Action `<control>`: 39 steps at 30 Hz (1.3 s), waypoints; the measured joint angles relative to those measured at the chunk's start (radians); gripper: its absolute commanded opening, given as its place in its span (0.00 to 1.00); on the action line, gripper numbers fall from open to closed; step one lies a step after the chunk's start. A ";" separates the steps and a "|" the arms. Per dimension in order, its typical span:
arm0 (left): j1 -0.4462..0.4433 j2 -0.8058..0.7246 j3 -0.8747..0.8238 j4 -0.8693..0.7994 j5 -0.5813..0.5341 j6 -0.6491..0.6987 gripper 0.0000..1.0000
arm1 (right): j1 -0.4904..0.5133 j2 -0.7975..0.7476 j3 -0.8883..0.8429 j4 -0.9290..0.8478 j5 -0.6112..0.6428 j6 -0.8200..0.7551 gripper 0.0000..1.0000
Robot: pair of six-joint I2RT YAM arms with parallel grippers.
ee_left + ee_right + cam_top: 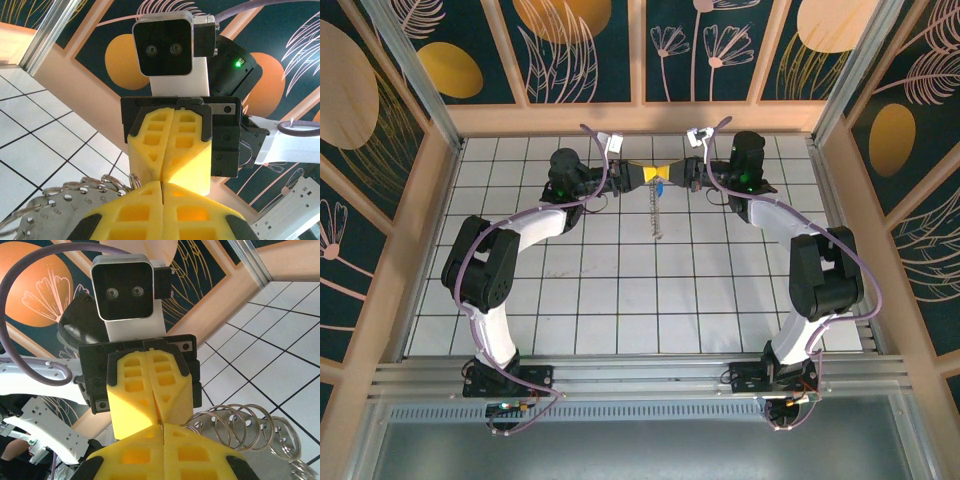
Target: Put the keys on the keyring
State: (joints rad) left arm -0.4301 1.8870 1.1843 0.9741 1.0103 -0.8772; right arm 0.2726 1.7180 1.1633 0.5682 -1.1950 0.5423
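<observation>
Keyring [658, 212] dangles toward six over the worktop [620, 300] at twelve o'clock; my left claw [648, 172] and right claw [667, 172], tip to tip, both clench it.

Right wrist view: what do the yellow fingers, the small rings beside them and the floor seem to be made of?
The left gripper's fingers: probably moulded or printed plastic, matte yellow, with recessed pockets. The keyring's small rings: metal, judging by the bright silvery shine and the thin wire. The floor: a white surface with dark grid lines, tile or printed sheet; the look leaves it open.
</observation>
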 measured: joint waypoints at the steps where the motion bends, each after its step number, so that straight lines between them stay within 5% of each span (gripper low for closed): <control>1: 0.000 0.000 0.000 0.003 -0.001 0.000 0.00 | -0.002 0.000 -0.002 0.005 0.000 0.000 0.11; 3: -0.002 0.000 0.000 0.009 -0.001 0.000 0.00 | -0.003 -0.003 -0.004 0.006 0.003 0.010 0.27; 6: -0.009 0.000 0.000 0.025 -0.002 -0.001 0.00 | -0.025 -0.024 -0.039 0.021 0.032 0.026 0.36; 14: -0.022 0.000 -0.001 0.057 -0.006 -0.031 0.00 | -0.110 -0.179 -0.220 0.120 0.126 0.079 0.38; 25: -0.022 0.000 -0.001 0.097 -0.008 -0.061 0.00 | 0.004 -0.289 -0.385 0.122 0.330 -0.011 0.46; 39: -0.036 0.000 -0.001 0.130 0.031 -0.083 0.00 | 0.024 -0.235 -0.367 0.145 0.277 -0.101 0.44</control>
State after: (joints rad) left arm -0.4664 1.8866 1.1835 1.1042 1.0409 -0.9604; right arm 0.2966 1.4826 0.7963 0.7128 -0.9180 0.4416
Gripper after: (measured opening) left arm 0.055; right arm 0.445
